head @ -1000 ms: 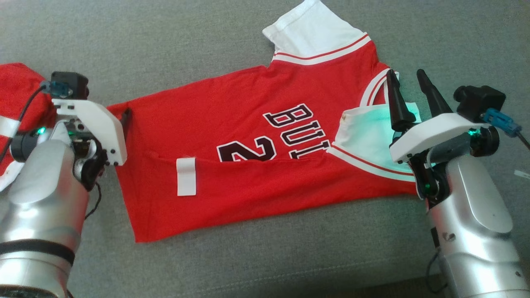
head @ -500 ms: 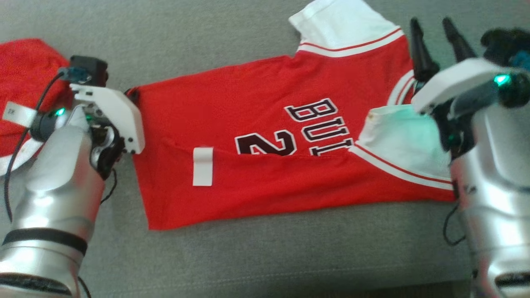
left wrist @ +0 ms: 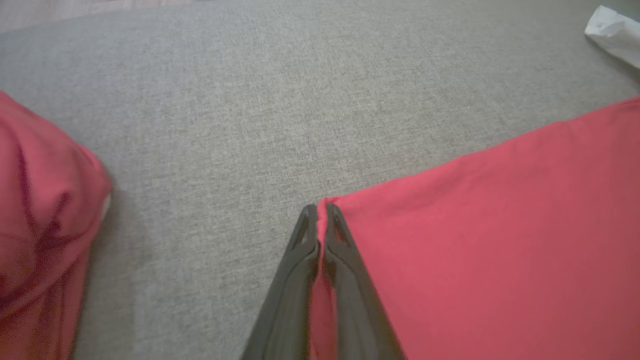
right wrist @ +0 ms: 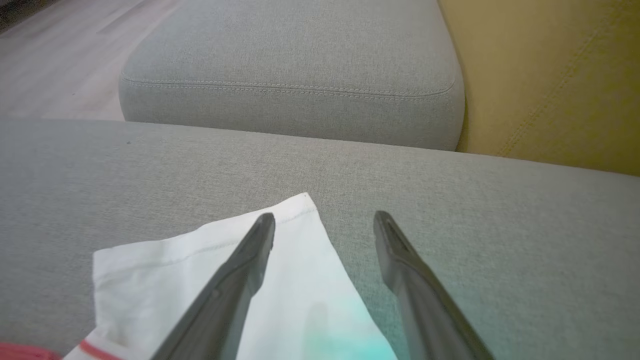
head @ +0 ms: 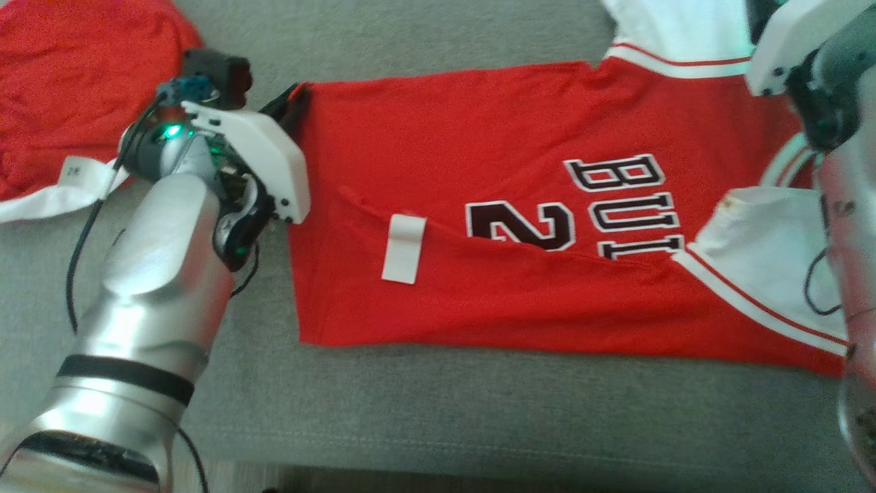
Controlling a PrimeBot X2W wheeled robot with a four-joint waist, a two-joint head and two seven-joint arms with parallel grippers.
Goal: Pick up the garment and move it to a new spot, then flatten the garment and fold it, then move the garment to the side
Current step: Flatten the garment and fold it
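Observation:
The red jersey (head: pixel 520 171), with dark lettering and white sleeves, lies partly folded on the grey cushion (head: pixel 438 418). Its lower portion is turned up, showing a white label (head: pixel 404 248). My left gripper (head: pixel 295 103) sits at the jersey's far left corner. In the left wrist view, this left gripper (left wrist: pixel 321 215) is shut on the red hem corner (left wrist: pixel 320 235). My right gripper (right wrist: pixel 324 217) is open above the far white sleeve (right wrist: pixel 280 280); one finger is over the sleeve, the other over bare cushion. The right gripper's white mount (head: pixel 794 41) sits at the top right of the head view.
A second red garment (head: pixel 68 89) lies crumpled at the far left, seen again as the red garment (left wrist: pixel 40 225) in the left wrist view. Beyond the sleeve are another grey cushion (right wrist: pixel 290 75), a mustard backrest (right wrist: pixel 550 75) and wooden floor (right wrist: pixel 60 60). The cushion's front edge (head: pixel 438 455) runs along the bottom.
The head camera has shifted, sliding the whole scene rightward. My right gripper has moved from the collar to the far white sleeve, still open. My left gripper stays at the hem corner.

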